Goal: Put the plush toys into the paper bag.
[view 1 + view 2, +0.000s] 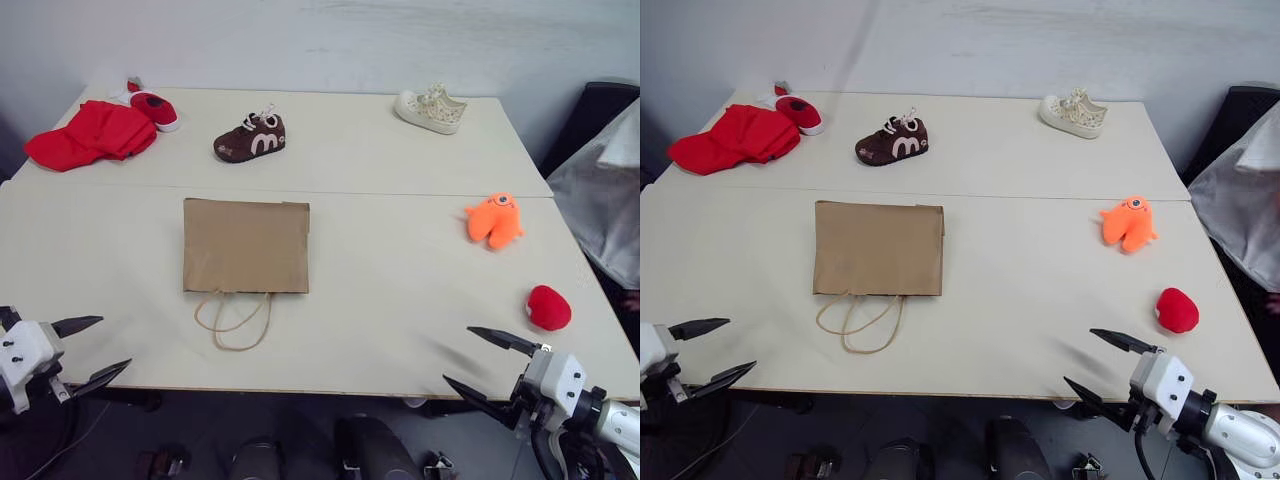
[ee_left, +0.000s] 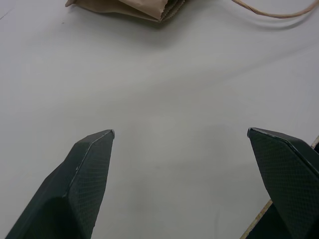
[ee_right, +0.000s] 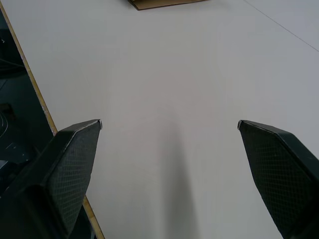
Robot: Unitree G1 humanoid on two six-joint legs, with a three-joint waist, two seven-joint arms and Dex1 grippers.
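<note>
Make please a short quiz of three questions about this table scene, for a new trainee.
1. True or false: the paper bag stands upright with its mouth open.
2. Which plush toy lies nearer to the right gripper?
A. the orange plush toy
B. the red plush toy
3. Fill in: the left gripper is ____ and holds nothing.

Key
1. False: it lies flat on the table, with its handles toward the robot.
2. B
3. open
</note>
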